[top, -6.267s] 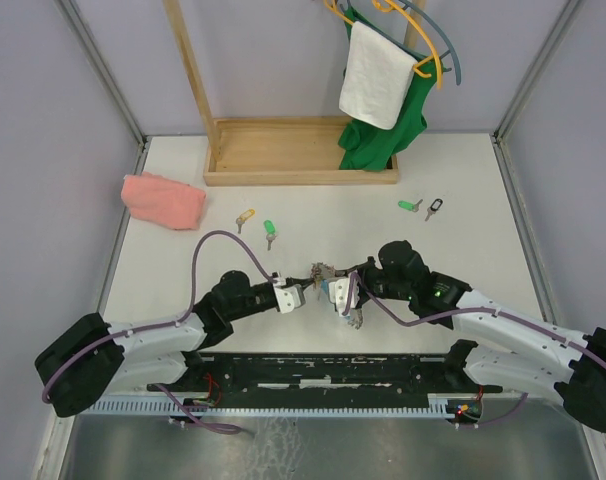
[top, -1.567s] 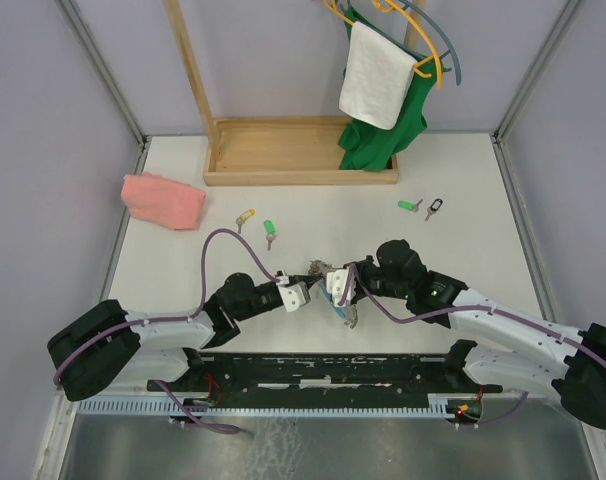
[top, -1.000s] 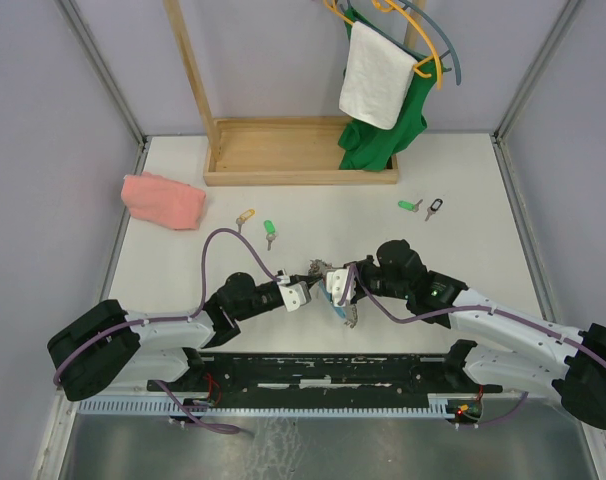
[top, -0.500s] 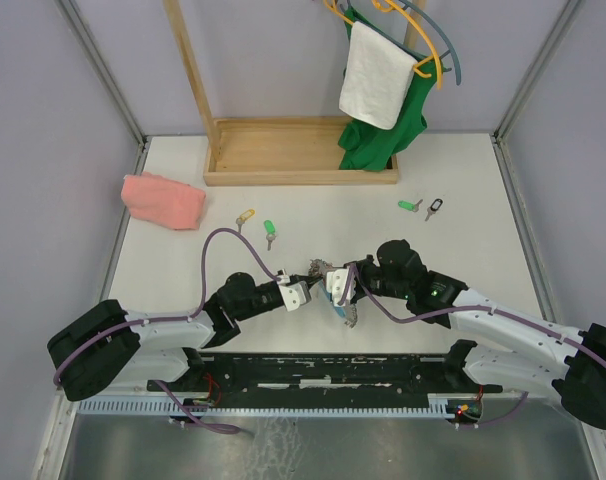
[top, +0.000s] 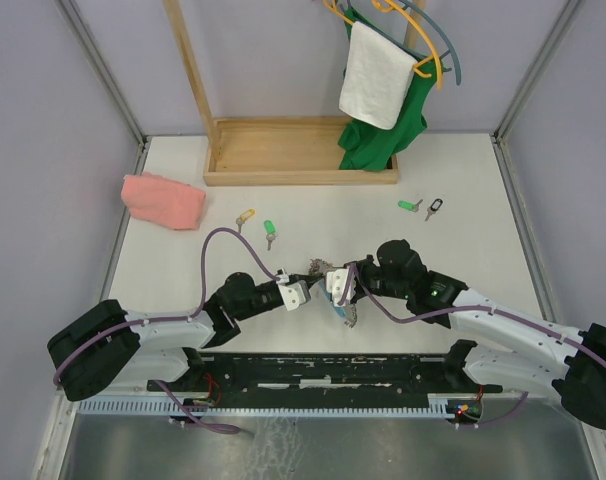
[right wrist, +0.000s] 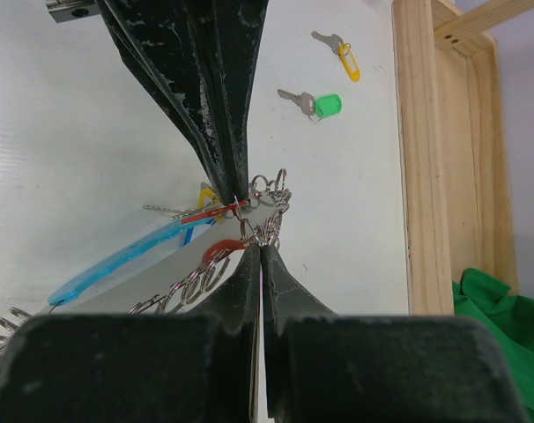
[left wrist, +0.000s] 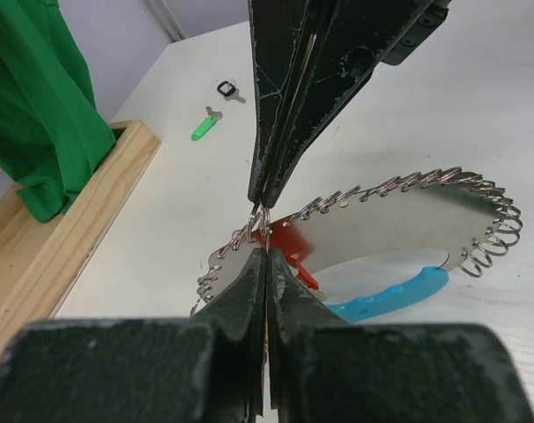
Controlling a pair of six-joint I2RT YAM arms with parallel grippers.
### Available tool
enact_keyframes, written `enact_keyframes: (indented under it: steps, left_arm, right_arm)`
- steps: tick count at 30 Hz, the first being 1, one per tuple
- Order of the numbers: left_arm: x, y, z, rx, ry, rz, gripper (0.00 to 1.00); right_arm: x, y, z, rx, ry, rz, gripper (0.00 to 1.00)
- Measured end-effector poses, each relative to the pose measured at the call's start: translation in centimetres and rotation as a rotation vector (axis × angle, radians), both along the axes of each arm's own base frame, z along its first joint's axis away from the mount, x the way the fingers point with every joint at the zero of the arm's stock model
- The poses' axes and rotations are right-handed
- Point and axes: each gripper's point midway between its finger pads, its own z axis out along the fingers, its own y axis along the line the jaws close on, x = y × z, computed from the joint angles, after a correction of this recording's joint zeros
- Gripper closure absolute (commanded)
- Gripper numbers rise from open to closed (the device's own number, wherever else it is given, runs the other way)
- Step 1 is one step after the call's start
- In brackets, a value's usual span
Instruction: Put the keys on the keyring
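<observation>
Threading step in hand. Clamped narrow, tip to tip, on edge loops of keyring (left wrist: pixel 399 220): left claw (left wrist: pixel 265 254) and right claw (right wrist: pixel 260 248). Just beyond left claw, against keyring: red-tagged key (left wrist: pixel 289 245). Next: ease key onto a loop without slackening either pinch. No visible change from half a second earlier.

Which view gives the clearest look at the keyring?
Left wrist: the keyring lies broadside across the frame, with its shiny plate edged with small rings, its blue piece and a red tag all clear. Right wrist shows only one end, partly hidden. The top view shows it tiny and mostly covered.
</observation>
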Motion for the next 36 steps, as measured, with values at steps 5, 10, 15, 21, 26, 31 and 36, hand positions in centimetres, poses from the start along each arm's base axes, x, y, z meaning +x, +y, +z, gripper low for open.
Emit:
enact_keyframes:
  steps: [5, 10, 15, 21, 26, 31, 36]
  left_arm:
    - [0.0, 0.0, 0.01, 0.0, 0.0, 0.0, 0.97]
    - [0.0, 0.0, 0.01, -0.001, 0.0, 0.0, 0.97]
    - [0.03, 0.01, -0.01, 0.0, 0.001, 0.002, 0.97]
    - [0.2, -0.03, 0.23, -0.005, -0.001, 0.008, 0.97]
    - [0.22, -0.06, 0.31, -0.007, -0.001, 0.009, 0.97]
    - [0.2, -0.07, 0.28, -0.009, 0.007, 0.009, 0.97]
    - [0.19, -0.05, 0.17, -0.007, 0.011, 0.01, 0.97]
  right_arm:
    - [0.0, 0.0, 0.0, 0.0, 0.0, 0.0, 0.99]
    - [0.0, 0.0, 0.0, 0.0, 0.001, -0.001, 0.99]
    - [0.0, 0.0, 0.0, 0.0, 0.001, -0.001, 0.99]
    - [0.03, 0.03, 0.06, 0.003, -0.001, -0.001, 0.99]
    - [0.06, 0.07, 0.27, 0.009, -0.006, -0.001, 0.99]
    - [0.05, 0.05, 0.43, 0.013, -0.009, -0.001, 0.99]
    - [0.06, 0.04, 0.43, 0.013, -0.009, -0.002, 0.99]
